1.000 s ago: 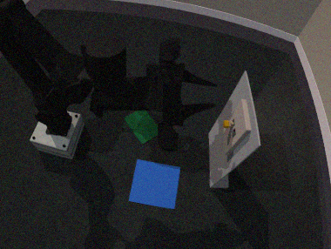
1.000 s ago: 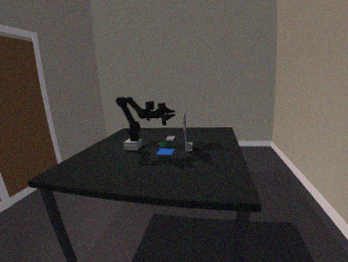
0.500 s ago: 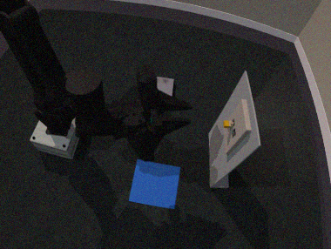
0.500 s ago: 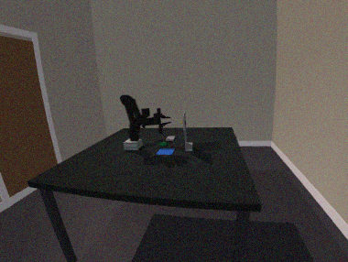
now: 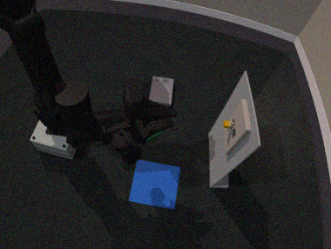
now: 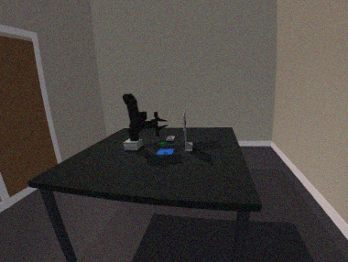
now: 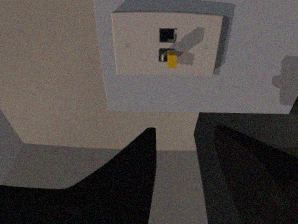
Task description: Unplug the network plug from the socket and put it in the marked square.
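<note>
The yellow plug (image 5: 226, 124) (image 7: 172, 60) sits at the back one of two side-by-side openings in the pale socket block (image 5: 246, 114) (image 7: 137, 31) on the upright panel (image 5: 216, 163) (image 6: 185, 134) (image 7: 240, 92). Its thin tab cannot be made out. My gripper (image 5: 175, 118) (image 6: 167, 123) (image 7: 185, 134) is partly open, with nothing between its fingers. It hangs in front of the panel, apart from the plug, which shows above the fingertips in the wrist view. A blue square (image 5: 148, 180) (image 6: 165, 151) lies on the table. A green patch (image 5: 154, 136) (image 6: 163, 144) lies partly hidden behind the gripper.
A pale flat box (image 5: 161, 90) (image 6: 170, 138) lies on the table beyond the gripper. The arm's white base (image 5: 51, 141) (image 6: 133, 145) stands at the left of the squares. The panel's foot (image 5: 220, 181) (image 6: 189, 147) rests on the dark table (image 6: 137, 179).
</note>
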`<state>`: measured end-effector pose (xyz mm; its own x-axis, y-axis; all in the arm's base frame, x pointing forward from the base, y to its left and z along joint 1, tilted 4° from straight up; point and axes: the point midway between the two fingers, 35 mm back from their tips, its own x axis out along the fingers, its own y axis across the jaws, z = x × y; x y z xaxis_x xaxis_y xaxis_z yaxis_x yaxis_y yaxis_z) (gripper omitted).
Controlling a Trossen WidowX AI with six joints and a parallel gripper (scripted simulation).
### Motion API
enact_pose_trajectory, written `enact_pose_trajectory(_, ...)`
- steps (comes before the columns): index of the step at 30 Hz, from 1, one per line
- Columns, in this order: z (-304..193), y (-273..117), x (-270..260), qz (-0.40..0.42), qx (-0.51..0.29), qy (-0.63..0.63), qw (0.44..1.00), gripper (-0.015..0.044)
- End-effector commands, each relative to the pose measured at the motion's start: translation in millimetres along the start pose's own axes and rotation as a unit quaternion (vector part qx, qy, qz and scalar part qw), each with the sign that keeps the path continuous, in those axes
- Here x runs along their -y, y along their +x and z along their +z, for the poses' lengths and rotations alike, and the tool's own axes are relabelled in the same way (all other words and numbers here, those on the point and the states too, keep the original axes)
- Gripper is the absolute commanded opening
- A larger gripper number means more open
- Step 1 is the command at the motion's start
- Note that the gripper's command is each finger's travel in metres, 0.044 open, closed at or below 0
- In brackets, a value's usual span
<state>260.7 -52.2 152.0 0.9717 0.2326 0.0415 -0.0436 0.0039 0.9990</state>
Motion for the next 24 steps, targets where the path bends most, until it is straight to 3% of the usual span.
enact_pose_trajectory(1, 4.3, 9.6, -1.9, 0.003, -0.001, 0.006, 1.0, 0.0156)
enact_pose_trajectory(24, 17.6, 64.1, -1.3, 0.011, -0.004, 0.028, 1.0, 0.0156)
